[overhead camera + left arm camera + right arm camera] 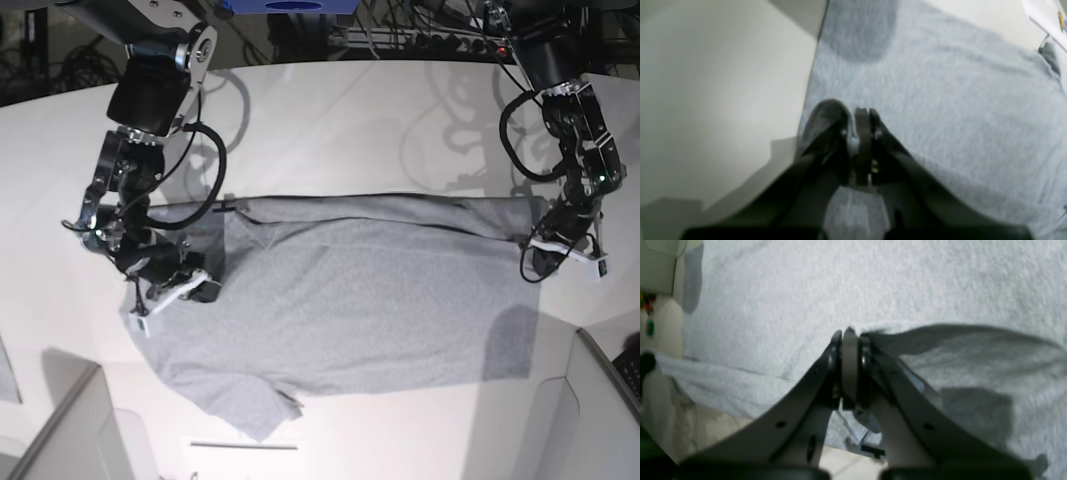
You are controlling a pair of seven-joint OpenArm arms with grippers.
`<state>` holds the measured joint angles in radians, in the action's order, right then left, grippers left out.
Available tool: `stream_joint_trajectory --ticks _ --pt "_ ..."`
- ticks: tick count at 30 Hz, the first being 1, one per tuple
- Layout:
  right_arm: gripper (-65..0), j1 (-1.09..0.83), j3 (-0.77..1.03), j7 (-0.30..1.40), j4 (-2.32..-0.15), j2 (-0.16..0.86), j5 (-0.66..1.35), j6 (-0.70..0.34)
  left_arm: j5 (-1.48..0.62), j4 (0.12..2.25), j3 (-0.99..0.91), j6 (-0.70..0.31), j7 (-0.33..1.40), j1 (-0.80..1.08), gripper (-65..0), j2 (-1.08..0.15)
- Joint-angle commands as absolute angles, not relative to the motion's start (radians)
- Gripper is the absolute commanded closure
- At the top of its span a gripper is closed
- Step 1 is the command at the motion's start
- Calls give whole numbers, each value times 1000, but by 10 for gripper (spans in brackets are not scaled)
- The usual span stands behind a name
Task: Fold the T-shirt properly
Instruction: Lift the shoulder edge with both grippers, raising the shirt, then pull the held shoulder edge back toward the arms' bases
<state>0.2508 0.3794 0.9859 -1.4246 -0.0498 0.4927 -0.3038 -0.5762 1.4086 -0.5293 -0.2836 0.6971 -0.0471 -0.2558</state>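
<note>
the t-shirt [350, 300] lies flat on the table [330, 110], long axis running between the arms. the left claw [862, 111] pinches one end's edge, the right claw [850, 335] the opposite end's, both clamped on cloth.

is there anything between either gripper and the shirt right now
Nothing visible. Both grippers are already at the T-shirt: the right gripper is shut on a pinch of its fabric, and the left gripper is shut at the opposite edge, apparently pinching cloth too. The surrounding table shows no obstacles.
</note>
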Motion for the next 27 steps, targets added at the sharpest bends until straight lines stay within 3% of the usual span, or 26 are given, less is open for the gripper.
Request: stream_joint_trajectory --ticks 1,27 --pt "0 275 380 955 -1440 -45 512 -303 -587 1425 -536 -282 674 -62 0 -274" --pt "0 294 380 832 -1314 -18 513 -298 -587 1291 -530 -280 673 -120 0 -294"
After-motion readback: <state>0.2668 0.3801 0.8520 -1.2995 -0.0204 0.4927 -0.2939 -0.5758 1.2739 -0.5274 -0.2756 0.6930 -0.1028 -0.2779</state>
